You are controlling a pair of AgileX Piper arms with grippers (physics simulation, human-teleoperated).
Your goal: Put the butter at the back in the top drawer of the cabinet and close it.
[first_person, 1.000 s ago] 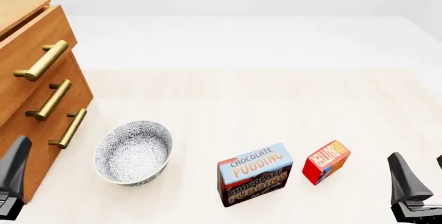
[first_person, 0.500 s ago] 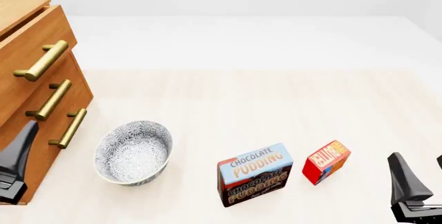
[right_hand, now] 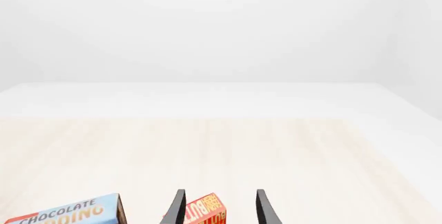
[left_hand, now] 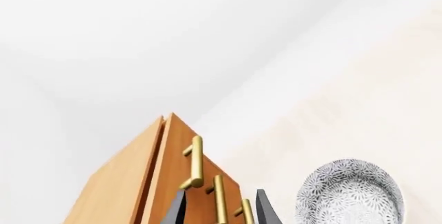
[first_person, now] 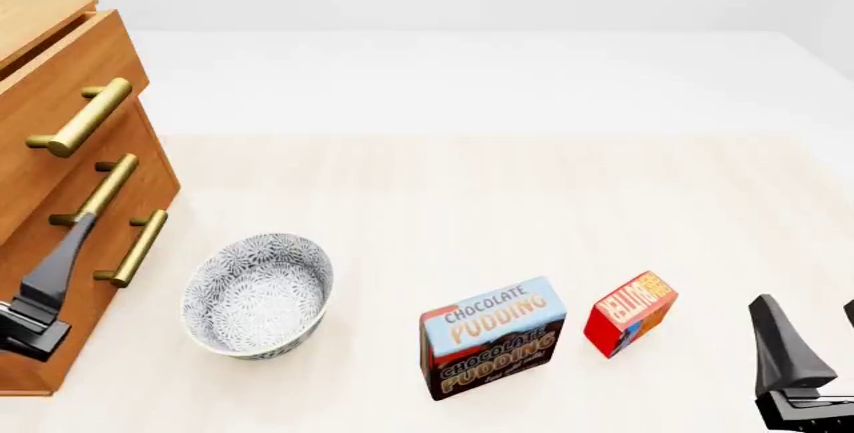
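The butter (first_person: 630,313), a small red box with orange lettering, stands on the table right of the Chocolate Pudding box (first_person: 491,338). My right gripper (first_person: 806,313) waits open to the butter's right, near the front edge. In the right wrist view the butter (right_hand: 206,211) shows past the gap of that open right gripper (right_hand: 218,193). The cabinet (first_person: 54,73) stands at the far left, and the top drawer (first_person: 107,63) carries a brass handle (first_person: 80,118). My left gripper (first_person: 67,248) is open and empty in front of the two lower drawers. The left wrist view looks up the cabinet (left_hand: 131,182) between the spread fingers (left_hand: 264,208).
A patterned grey bowl (first_person: 256,295) sits between the cabinet and the pudding box, close to my left gripper. It also appears in the left wrist view as the bowl (left_hand: 349,193). The pudding box (right_hand: 69,213) lies beside the butter in the right wrist view.
My left gripper has risen and moved forward along the cabinet front, from the lower corner up to the lower handles. The right arm and the objects have not moved.
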